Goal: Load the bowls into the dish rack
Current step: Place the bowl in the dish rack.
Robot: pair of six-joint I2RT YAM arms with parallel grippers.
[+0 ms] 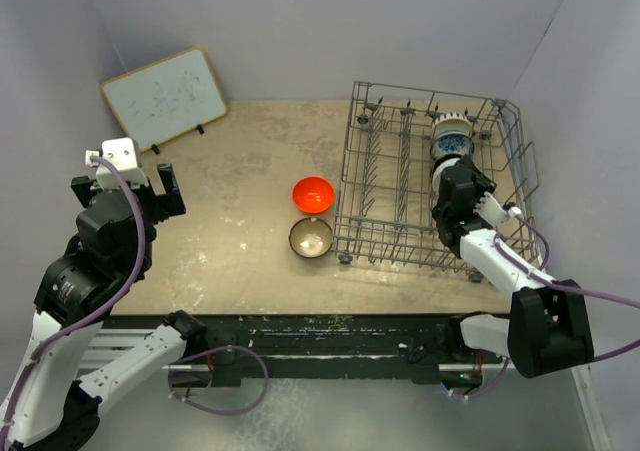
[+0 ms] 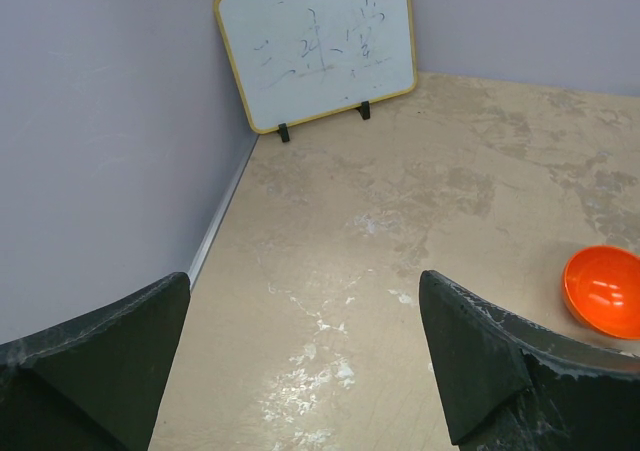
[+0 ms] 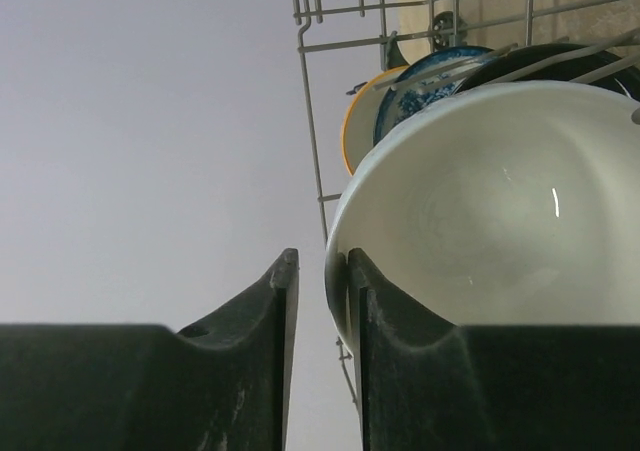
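The white bowl [image 3: 500, 201] stood on edge in the dish rack [image 1: 347, 186], in its right-hand row. It was the nearest to the arms of a line of four. Behind it I saw a black bowl [image 3: 570, 66], a blue-and-white bowl [image 3: 430, 89] and a cream-beige bowl [image 3: 357, 121], all on edge. The rack sat toward the far right corner of the table [image 1: 250, 161]. The right gripper [image 3: 320, 261] straddled the white bowl's rim with its jaws slightly parted. A sliver of gap showed between the outer finger and the rim, so it was not clamped.

The orange-red bowl [image 1: 313, 193] and the brown bowl [image 1: 311, 237] rested upright on the table just left of the rack, the brown one closer to the near edge. The left gripper [image 2: 305, 281] hovered near the left edge, jaws wide apart, holding nothing. I noted a whiteboard [image 1: 165, 96] propped at the far left corner.
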